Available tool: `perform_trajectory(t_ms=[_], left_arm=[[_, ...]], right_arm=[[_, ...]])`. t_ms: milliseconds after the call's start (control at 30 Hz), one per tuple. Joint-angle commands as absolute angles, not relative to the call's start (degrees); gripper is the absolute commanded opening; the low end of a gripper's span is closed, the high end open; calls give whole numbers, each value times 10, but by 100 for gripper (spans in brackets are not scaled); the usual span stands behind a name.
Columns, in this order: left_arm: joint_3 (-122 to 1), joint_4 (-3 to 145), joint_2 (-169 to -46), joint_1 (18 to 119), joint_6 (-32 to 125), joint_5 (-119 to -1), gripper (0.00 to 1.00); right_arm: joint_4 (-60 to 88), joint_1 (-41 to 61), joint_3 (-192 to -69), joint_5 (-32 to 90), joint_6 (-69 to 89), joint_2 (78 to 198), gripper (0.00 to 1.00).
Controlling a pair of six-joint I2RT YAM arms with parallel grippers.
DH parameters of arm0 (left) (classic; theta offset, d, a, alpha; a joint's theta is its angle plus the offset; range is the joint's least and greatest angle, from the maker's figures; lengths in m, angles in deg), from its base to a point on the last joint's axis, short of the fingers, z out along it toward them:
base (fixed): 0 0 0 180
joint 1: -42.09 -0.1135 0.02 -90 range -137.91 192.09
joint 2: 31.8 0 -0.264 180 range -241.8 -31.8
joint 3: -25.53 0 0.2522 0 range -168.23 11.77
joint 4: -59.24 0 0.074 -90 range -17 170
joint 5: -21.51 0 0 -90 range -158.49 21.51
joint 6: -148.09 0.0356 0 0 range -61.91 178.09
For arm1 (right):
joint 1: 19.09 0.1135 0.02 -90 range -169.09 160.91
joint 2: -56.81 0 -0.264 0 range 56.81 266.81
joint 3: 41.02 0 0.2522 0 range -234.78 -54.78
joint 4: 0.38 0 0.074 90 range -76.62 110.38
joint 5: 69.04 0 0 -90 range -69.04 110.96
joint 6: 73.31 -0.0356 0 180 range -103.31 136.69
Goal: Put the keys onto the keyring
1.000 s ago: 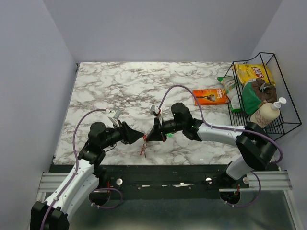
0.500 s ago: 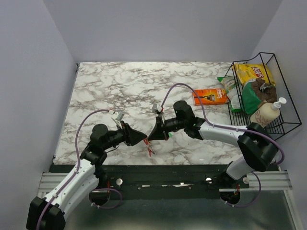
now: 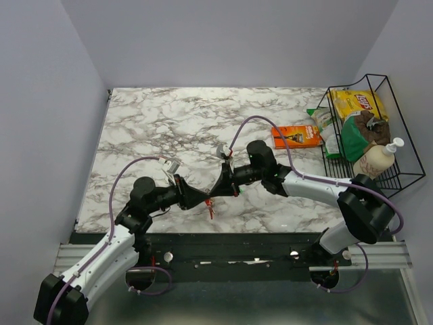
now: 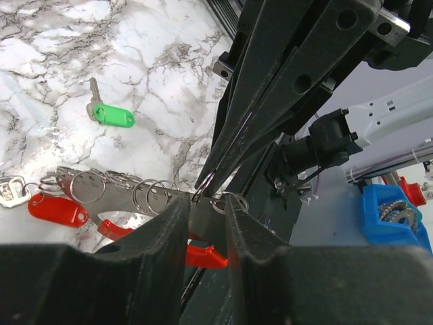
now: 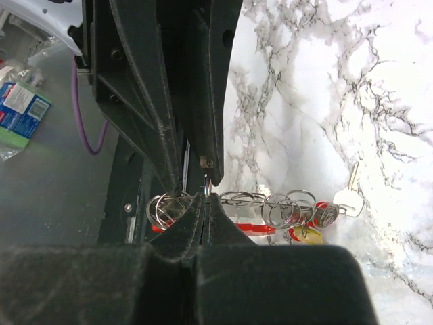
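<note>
My left gripper [image 3: 201, 200] and right gripper [image 3: 215, 194] meet tip to tip just above the table's near edge. In the left wrist view, my left gripper [image 4: 206, 203] is closing on a flat grey strip [image 4: 122, 189] strung with several thin rings. Red-headed keys [image 4: 57, 208] hang from it. The right gripper [image 5: 205, 196] is shut on one thin keyring [image 5: 206, 181] at the strip's end. A yellow head [image 5: 304, 235] and a silver key [image 5: 348, 196] hang with the bunch. A green-headed key [image 4: 111, 116] lies alone on the marble.
An orange flat packet [image 3: 296, 136] lies at the back right. A black wire basket [image 3: 404, 173] at the right edge holds snack bags and a pump bottle [image 3: 377, 161]. Purple cables [image 3: 252, 122] arch over both arms. The table's dark front rail [image 3: 223, 238] runs just below the grippers.
My left gripper has drifted slightly right and towards the near edge. The red keys hang a little lower.
</note>
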State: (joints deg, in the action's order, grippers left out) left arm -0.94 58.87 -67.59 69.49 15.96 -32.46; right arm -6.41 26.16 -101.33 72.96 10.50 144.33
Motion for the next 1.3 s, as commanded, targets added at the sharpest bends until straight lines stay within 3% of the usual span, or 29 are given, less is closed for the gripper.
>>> perform_trajectory(t_ms=[0,333,433,567,1267], left_arm=[[-12,577,-685,700,167,-338,33],[-23,556,-706,701,177,-348,29],[-23,553,-703,702,178,-356,36],[-19,541,-691,701,184,-365,37],[-18,480,-718,703,180,-336,21]], right_arm=[[-59,258,-1030,750,105,1422,1],[-46,258,-1040,763,112,1418,1],[-38,258,-1041,762,117,1415,1],[-32,258,-1039,765,119,1412,1],[-20,258,-1044,776,123,1401,1]])
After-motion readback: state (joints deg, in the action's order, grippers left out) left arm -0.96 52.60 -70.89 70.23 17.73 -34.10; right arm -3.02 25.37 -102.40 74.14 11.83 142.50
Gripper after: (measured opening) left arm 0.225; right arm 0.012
